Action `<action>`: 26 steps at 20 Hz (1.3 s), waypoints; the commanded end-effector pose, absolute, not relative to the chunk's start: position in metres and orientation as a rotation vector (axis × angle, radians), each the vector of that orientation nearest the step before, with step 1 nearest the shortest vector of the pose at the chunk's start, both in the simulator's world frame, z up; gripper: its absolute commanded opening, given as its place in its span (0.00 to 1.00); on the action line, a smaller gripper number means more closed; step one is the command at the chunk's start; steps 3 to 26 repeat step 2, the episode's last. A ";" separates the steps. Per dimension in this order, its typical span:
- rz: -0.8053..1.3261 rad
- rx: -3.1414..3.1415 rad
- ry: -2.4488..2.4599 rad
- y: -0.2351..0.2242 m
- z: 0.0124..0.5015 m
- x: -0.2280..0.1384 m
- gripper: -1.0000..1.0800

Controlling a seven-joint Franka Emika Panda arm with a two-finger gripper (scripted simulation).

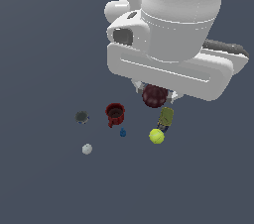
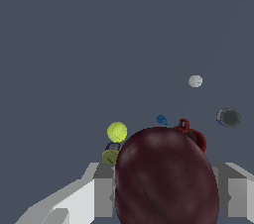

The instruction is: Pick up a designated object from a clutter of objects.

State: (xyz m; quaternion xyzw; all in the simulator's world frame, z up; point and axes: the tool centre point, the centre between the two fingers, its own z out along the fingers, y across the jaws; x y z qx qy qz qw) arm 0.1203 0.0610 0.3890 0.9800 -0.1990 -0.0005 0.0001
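The dark maroon plum-like sphere (image 1: 154, 96) sits between my gripper's fingers, raised above the floor under the white arm. In the wrist view the sphere (image 2: 166, 176) fills the space between the two grey fingers (image 2: 102, 193), which press on its sides. My gripper (image 1: 155, 94) is shut on it; its fingertips show on both sides of the sphere, below the hand. Below lies the rest of the clutter: the red mug (image 1: 115, 114), the yellow-green ball (image 1: 157, 136), the olive cylinder (image 1: 166, 118), the tiny blue piece (image 1: 123, 132), the whitish ball (image 1: 87, 149) and the grey round piece (image 1: 82, 117).
The clutter lies on a flat dark grey-blue floor (image 1: 44, 44). The large white arm (image 1: 173, 25) fills the upper part of the exterior view and hides what is behind it. In the wrist view the mug (image 2: 196, 136) peeks from behind the sphere.
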 end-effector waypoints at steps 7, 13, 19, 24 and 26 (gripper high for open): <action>0.000 3.079 -0.625 0.061 0.391 0.122 0.00; 0.000 3.079 -0.625 0.061 0.391 0.122 0.00; 0.000 3.079 -0.625 0.061 0.391 0.122 0.00; 0.000 3.079 -0.625 0.061 0.391 0.122 0.00; 0.000 3.079 -0.625 0.061 0.391 0.122 0.00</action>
